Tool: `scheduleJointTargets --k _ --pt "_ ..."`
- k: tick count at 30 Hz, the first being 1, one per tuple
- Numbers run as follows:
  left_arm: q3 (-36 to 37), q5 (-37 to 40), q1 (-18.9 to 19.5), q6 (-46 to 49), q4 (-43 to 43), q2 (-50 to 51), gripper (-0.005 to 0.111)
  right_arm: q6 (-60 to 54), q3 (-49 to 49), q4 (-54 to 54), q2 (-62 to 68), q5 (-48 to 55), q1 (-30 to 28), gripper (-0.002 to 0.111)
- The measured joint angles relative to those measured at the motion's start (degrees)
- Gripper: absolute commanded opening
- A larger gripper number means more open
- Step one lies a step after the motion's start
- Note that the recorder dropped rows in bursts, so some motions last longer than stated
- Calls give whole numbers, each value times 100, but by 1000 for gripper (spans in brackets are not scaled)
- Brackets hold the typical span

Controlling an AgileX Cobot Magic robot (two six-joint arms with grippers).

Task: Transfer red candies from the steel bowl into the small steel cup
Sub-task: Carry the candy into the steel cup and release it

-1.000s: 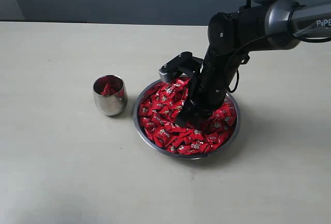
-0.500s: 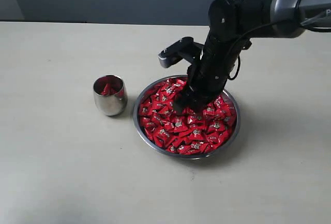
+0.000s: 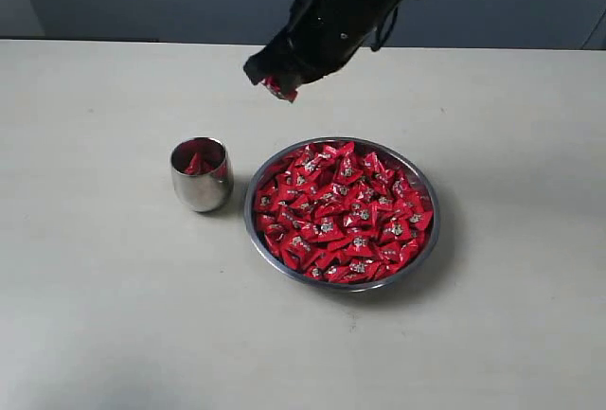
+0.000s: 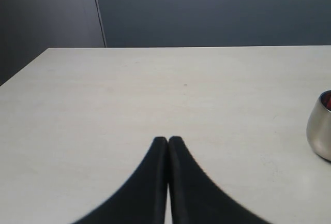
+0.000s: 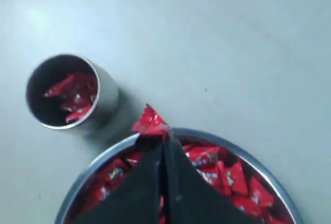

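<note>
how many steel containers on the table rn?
2. The cup stands left of the bowl in the exterior view, close to it but apart. Both hold candies. None looks hidden.

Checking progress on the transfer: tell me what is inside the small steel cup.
A few red candies lie in the small steel cup, below its rim. Any beneath them are covered, and the cup's dark inside wall hides more, so no exact count.

Pale table [image 3: 95, 287] with steel bowl [image 3: 341, 287] beside small steel cup [image 3: 201, 192]
</note>
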Motion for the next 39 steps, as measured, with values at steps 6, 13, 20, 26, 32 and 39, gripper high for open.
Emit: scheduleJointTargets --k 6,13,20,26,32,39 --pt "0 0 0 0 0 0 0 -321 -1369 307 1146 510 533 -1" --pt "0 0 0 0 0 0 0 -342 -1791 277 1607 882 690 -1" --pt "0 0 0 0 0 0 0 -355 -1791 267 1618 1029 712 -1" --pt "0 0 0 0 0 0 0 -607 -1791 267 1618 1153 774 -1" --pt "0 0 0 0 0 0 0 -760 -1791 304 1618 1089 786 -1" --pt "0 0 0 0 0 0 0 -822 -1802 315 1618 988 786 -1"
